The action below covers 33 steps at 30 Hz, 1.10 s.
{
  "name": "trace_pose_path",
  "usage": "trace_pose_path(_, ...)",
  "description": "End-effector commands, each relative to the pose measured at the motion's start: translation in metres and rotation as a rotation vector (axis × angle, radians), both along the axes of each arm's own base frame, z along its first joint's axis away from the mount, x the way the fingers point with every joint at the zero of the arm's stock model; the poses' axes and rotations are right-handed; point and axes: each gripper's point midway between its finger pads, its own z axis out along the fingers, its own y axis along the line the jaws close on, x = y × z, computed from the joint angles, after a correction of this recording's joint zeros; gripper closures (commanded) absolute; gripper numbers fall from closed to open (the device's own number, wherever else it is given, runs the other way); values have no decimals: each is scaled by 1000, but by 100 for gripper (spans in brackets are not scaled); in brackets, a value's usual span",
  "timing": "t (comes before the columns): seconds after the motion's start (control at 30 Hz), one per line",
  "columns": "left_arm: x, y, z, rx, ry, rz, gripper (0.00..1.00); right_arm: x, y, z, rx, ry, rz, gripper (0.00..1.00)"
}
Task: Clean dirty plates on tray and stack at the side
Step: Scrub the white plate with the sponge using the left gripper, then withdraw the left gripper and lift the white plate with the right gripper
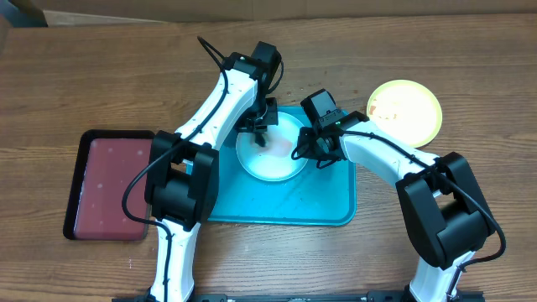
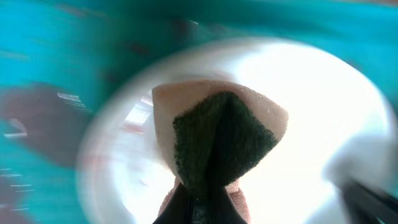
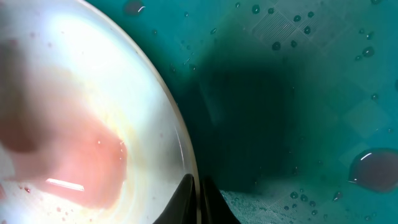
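Left end effector (image 1: 261,132) is clamped tight on a sponge (image 2: 224,137). Its jaws pinch the lower end, so the green scouring face and tan foam edge fan out above the fingertips, over the inside of the pale plate (image 1: 273,164). The left wrist view is smeared, and I cannot tell whether sponge and plate touch. Right end effector (image 1: 300,151) is closed at that plate's right edge; from the right wrist its fingers stand together with the rim nipped between them.

The wooden surface (image 1: 101,75) spans the overhead view, with open room along its far edge and at the near left. The turquoise tray (image 1: 285,205) lies at the centre; its near half is bare, and the pale plate sits in the far half, close to the far rim. Water drops (image 3: 277,46) bead on the tray floor beside the plate.

A dark red tray (image 1: 109,184) with a black rim lies left of the turquoise one; the left arm hides the gap between them.

A yellow-green plate (image 1: 404,111) rests on the surface just beyond the tray's far right corner, off the tray, with brownish smears on its left part.

Inside the pale plate a pinkish-red smear (image 3: 87,162) spreads across the middle
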Motion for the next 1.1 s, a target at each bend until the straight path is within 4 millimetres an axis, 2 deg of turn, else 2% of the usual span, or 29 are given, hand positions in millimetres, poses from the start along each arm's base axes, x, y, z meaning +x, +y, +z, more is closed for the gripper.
trace_pose_path(0.0,-29,-37,1,-173,88,-82,96,5,-6,0,-37,-21,-18,96)
trace_pose_path(0.13,-44,-38,-19,-154,121,-107,96,5,-6,0,-38,-21,-17,96)
trace_pose_path(0.2,-49,-31,-28,-115,129,-101,96,5,-6,0,-38,-21,-17,96)
trace_pose_path(0.27,-49,-8,-38,15,112,-63,96,5,-6,0,-38,-21,-17,96)
trace_pose_path(0.37,-38,46,-39,298,38,22,96,5,-6,0,-39,-21,-14,96)
trace_pose_path(0.5,-22,109,-15,621,-77,139,96,5,-6,0,-42,-22,-6,96)
trace_pose_path(0.63,-11,140,11,742,-143,249,96,6,-5,2,-51,-29,32,96)
trace_pose_path(0.8,3,150,36,665,-156,389,96,11,0,18,-65,-42,90,96)
trace_pose_path(0.97,19,158,72,469,-185,525,96,25,8,48,-80,-97,174,96)
trace_pose_path(1.07,21,174,98,345,-201,608,96,31,17,69,-113,-157,282,96)
